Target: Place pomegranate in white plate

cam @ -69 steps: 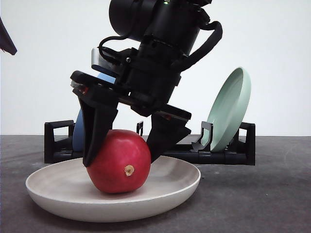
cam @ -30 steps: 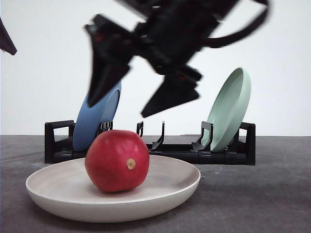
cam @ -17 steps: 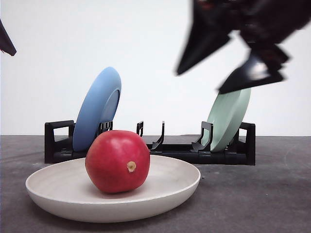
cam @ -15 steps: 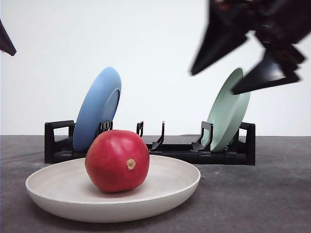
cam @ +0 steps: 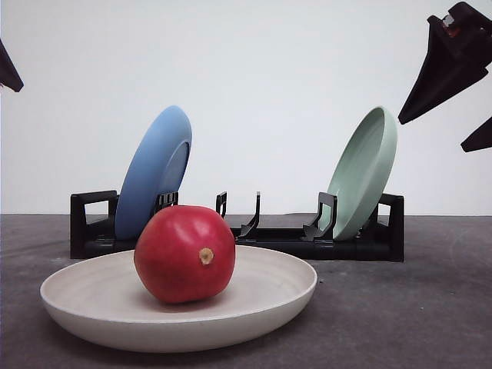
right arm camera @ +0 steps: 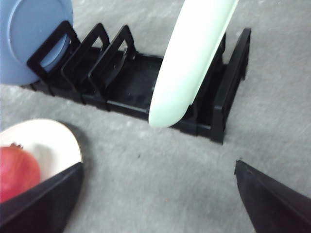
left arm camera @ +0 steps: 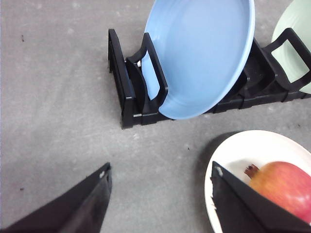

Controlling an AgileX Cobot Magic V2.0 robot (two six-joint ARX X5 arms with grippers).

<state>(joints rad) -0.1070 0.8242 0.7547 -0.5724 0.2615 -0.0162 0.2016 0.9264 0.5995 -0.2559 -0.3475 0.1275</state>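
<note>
The glossy red pomegranate (cam: 184,254) rests inside the white plate (cam: 177,334) at the front left of the table, its tan nub facing the camera. Nothing touches it. My right gripper (cam: 432,135) hangs open high at the right, above and in front of the green plate. In the right wrist view the right gripper (right arm camera: 158,165) is open over bare table, with the pomegranate (right arm camera: 17,172) and the white plate (right arm camera: 48,138) off to one side. My left gripper (left arm camera: 160,167) is open and holds nothing, beside the white plate (left arm camera: 257,150) and the pomegranate (left arm camera: 284,187).
A black dish rack (cam: 361,242) stands behind the plate, holding a tilted blue plate (cam: 154,173) at its left and a pale green plate (cam: 363,173) at its right. A sliver of the left arm (cam: 8,73) shows at the upper left edge. Grey table lies right of the white plate.
The right gripper opened off the pomegranate, rose and swung away to the upper right. The pomegranate stayed in the white plate, rolling only slightly.
</note>
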